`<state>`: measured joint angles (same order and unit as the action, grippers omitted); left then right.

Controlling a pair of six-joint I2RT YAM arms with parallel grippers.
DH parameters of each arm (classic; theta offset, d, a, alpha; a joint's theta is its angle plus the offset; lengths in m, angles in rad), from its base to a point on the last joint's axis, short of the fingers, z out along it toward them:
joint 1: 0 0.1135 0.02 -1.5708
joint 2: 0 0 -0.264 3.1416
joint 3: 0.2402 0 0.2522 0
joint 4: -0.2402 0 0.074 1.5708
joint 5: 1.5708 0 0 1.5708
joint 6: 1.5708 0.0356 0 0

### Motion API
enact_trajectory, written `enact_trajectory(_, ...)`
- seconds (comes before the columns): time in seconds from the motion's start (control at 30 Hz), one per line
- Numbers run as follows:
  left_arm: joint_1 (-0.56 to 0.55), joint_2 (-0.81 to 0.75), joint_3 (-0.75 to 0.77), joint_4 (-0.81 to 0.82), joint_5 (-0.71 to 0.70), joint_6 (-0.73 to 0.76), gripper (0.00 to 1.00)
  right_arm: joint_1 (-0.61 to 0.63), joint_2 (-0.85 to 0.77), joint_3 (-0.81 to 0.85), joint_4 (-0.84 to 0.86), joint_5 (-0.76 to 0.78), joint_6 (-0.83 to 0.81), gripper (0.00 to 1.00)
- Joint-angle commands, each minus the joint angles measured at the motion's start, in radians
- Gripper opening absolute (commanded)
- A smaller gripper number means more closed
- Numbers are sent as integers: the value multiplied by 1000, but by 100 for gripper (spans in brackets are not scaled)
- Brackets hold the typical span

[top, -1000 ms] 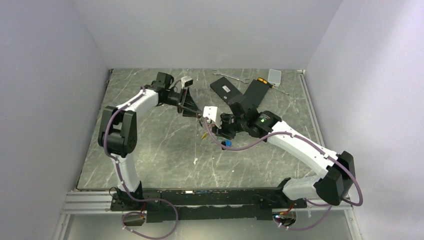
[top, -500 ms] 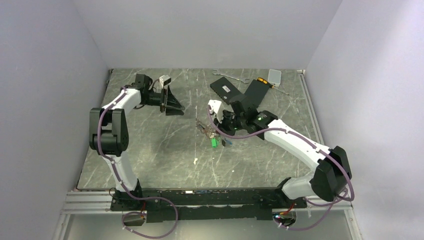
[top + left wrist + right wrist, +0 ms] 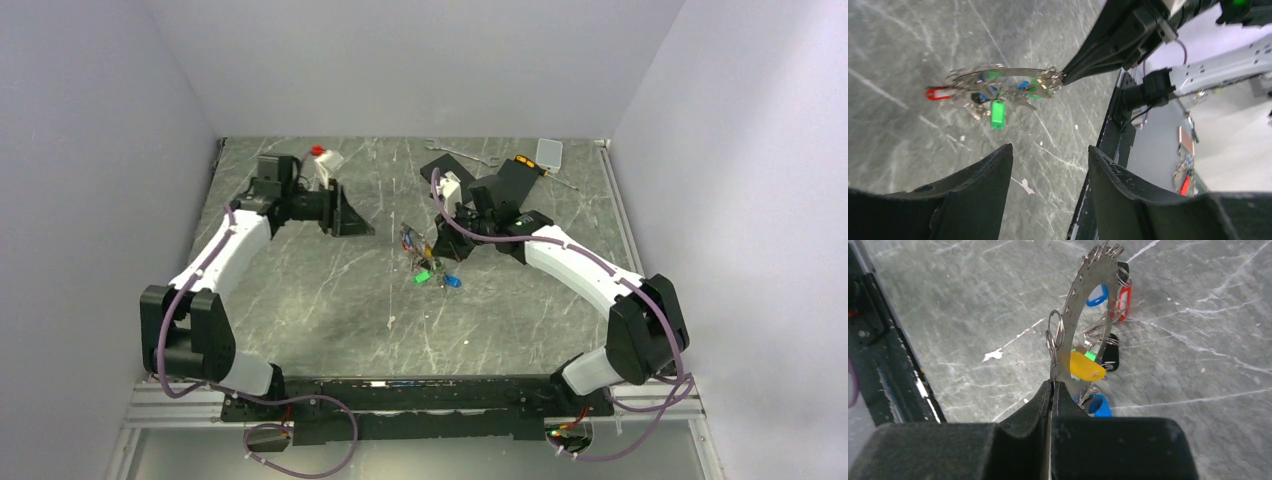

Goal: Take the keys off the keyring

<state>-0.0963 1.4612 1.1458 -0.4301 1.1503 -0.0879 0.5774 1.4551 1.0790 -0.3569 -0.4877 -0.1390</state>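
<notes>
The keyring (image 3: 1083,305) is a flat silver perforated metal hoop. My right gripper (image 3: 1054,385) is shut on its edge and holds it well above the table. The keys hang from it on small split rings: yellow (image 3: 1087,367), blue (image 3: 1096,295), red (image 3: 1124,295), black (image 3: 1111,357). In the top view the right gripper (image 3: 440,235) and keys (image 3: 428,268) are at mid-table. My left gripper (image 3: 362,226) is open, empty and well left of the ring. In the left wrist view the left gripper (image 3: 1050,150) faces the ring (image 3: 998,80), with a green key (image 3: 997,114) dangling.
A black flat box (image 3: 450,180) and a second black slab (image 3: 510,185) lie behind the right arm. A silver wrench (image 3: 462,152) and a small pale box (image 3: 549,151) are at the back edge. A small red thing (image 3: 318,150) shows by the left wrist.
My left gripper has let go and drawn back to the left, away from the ring. My right gripper has carried the ring a little toward the back.
</notes>
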Motion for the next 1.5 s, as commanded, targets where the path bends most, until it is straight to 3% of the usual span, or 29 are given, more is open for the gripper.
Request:
enact_trajectory(0.0, -122, 0, -40, 123, -129, 96, 60, -9, 19, 51, 118, -100, 135, 0)
enact_trajectory(0.3, -233, 101, -53, 248, -65, 233, 64, -18, 37, 51, 134, -145, 182, 0)
enact_trajectory(0.5, -241, 129, -187, 595, -24, 119, 60, -17, 39, 52, 138, -155, 192, 0)
enact_trajectory(0.73, -257, 168, -275, 865, -40, 43, 59, -19, 40, 52, 145, -164, 210, 0)
enact_trajectory(1.2, -326, 211, -298, 909, -57, 108, 60, -20, 36, 51, 153, -153, 228, 0)
enact_trajectory(1.47, -353, 242, -290, 908, -70, 124, 55, -21, 31, 44, 160, -156, 239, 0)
